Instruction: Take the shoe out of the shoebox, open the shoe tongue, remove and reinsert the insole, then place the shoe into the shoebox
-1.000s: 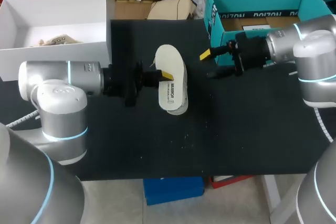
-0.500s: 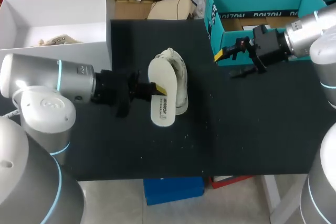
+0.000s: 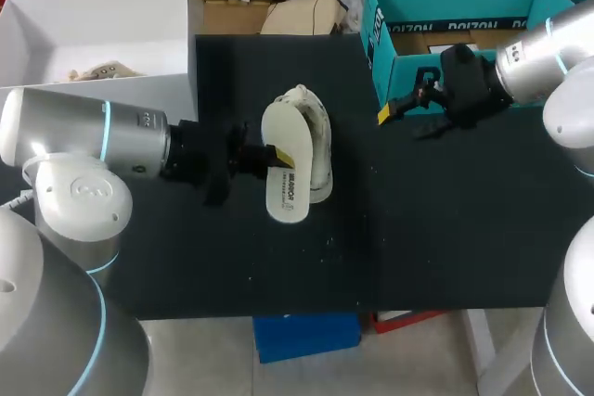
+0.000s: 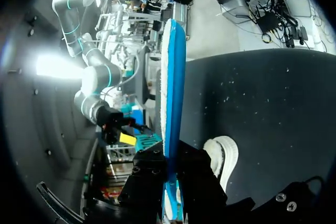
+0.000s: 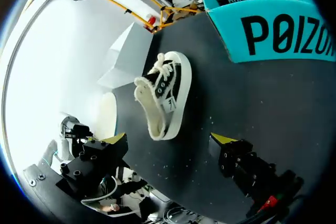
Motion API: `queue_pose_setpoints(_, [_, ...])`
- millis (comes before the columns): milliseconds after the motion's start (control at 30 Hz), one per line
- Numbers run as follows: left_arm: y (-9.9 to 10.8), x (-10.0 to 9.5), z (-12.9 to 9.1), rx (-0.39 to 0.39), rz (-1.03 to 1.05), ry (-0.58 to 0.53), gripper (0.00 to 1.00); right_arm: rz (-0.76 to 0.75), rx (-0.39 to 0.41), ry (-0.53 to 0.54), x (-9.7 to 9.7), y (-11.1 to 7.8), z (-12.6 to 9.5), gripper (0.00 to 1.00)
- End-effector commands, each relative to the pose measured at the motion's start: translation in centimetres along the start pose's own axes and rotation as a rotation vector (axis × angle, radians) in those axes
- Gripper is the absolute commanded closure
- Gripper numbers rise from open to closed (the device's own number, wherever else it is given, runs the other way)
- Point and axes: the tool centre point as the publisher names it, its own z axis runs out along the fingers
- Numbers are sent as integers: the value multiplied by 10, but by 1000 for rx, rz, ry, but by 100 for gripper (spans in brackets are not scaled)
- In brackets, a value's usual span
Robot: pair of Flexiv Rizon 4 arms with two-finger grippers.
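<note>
Reinsertion is the step in hand, as I judge it, since the insole is out of the shoe and not yet back in. Nearest me, my left gripper (image 3: 278, 157) is clamped on the cream foam insole with a blue underside (image 3: 286, 172). It holds the insole by one long edge, clear above the black table (image 3: 418, 229). In the left wrist view the insole (image 4: 172, 93) stands edge-on between the pads, running straight ahead at twelve o'clock. Just right of it, at about four o'clock, the cream-and-black canvas shoe with white laces (image 3: 317, 136) lies on its side on the table. Its opening faces away from my right gripper (image 5: 170, 140), seen from that wrist. That gripper hovers at three o'clock of the shoe, fingers spread wide with nothing between them. Farthest off, at one o'clock, the teal cardboard shoebox (image 3: 436, 27) stands open. Next, I think, the right gripper must steady the shoe and hold its mouth open. The left must then turn the insole toe-first and slide it in flat. A skewed entry could fold the foam.
</note>
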Motion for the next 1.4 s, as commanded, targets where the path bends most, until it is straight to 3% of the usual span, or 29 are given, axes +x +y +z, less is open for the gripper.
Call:
queue_pose_setpoints(33, [-1, -1, 0, -3, 0, 5, 100, -88, -24, -154, 3, -15, -15, 0])
queue_pose_setpoints(300, [-1, -1, 0, -3, 0, 5, 100, -162, -76, -157, 3, -25, -28, 0])
queue_pose_setpoints(567, [-35, 3, 7, 212, -185, 104, 100, -162, -76, -157, 3, -25, -28, 0])
queue_pose_setpoints(667, [-43, 8, 5, 276, -196, 244, 100, -162, -76, -157, 3, -25, -28, 0])
queue_pose_setpoints(800, [-45, 10, 5, 328, -197, 335, 100, -162, -76, -157, 3, -25, -28, 0])
queue_pose_setpoints(967, [-40, 16, 10, 333, -179, 418, 100, -162, -76, -157, 3, -25, -28, 0])
queue_pose_setpoints(1067, [-29, 22, 16, 290, -168, 469, 100, -162, -76, -157, 3, -25, -28, 0])
queue_pose_setpoints(1400, [-9, 38, 50, 286, -188, 435, 100, -162, -76, -157, 3, -25, -28, 0])
